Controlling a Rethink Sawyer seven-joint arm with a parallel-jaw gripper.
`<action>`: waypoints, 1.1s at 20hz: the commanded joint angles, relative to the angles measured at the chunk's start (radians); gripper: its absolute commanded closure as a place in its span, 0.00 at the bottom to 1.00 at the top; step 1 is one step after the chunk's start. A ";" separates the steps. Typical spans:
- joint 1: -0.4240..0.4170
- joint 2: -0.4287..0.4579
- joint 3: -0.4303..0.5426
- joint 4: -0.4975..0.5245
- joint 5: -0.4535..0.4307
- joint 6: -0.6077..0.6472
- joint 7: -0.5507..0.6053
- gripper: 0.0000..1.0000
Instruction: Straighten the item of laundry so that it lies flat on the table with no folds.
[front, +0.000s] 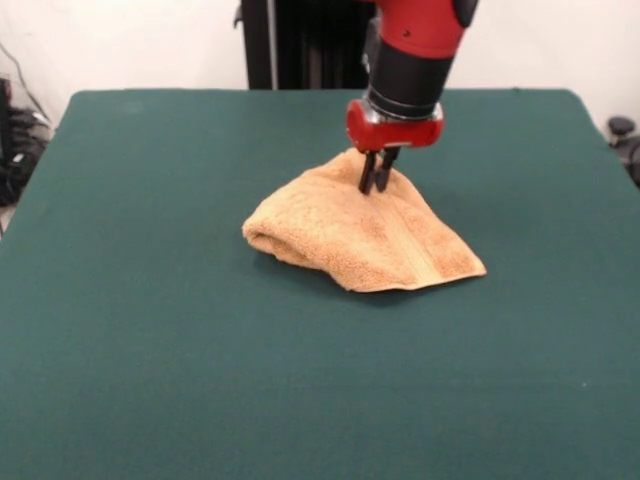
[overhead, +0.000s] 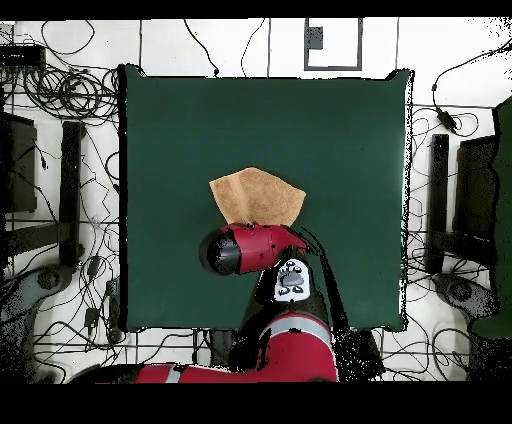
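Note:
The item of laundry (front: 365, 235) is an orange-tan towel, folded over and bunched in a mound near the middle of the green table (front: 150, 300). Its left side is a thick rolled fold, and a thin corner points right. My gripper (front: 376, 178) comes down on the towel's far, raised edge, with its two dark fingers close together and pinched on the cloth. In the overhead view the towel (overhead: 255, 194) shows just above the red arm (overhead: 250, 248), which hides the gripper there.
Wide green table surface (overhead: 180, 130) lies on every side of the towel. Cables and dark equipment (overhead: 70, 190) ring the table on the floor.

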 joint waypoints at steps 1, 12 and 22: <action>-0.026 -0.010 0.139 0.116 0.080 -0.022 0.211 1.00; -0.038 -0.088 0.170 0.169 0.157 0.091 0.184 1.00; -0.036 -0.116 0.175 0.176 0.200 0.149 0.161 1.00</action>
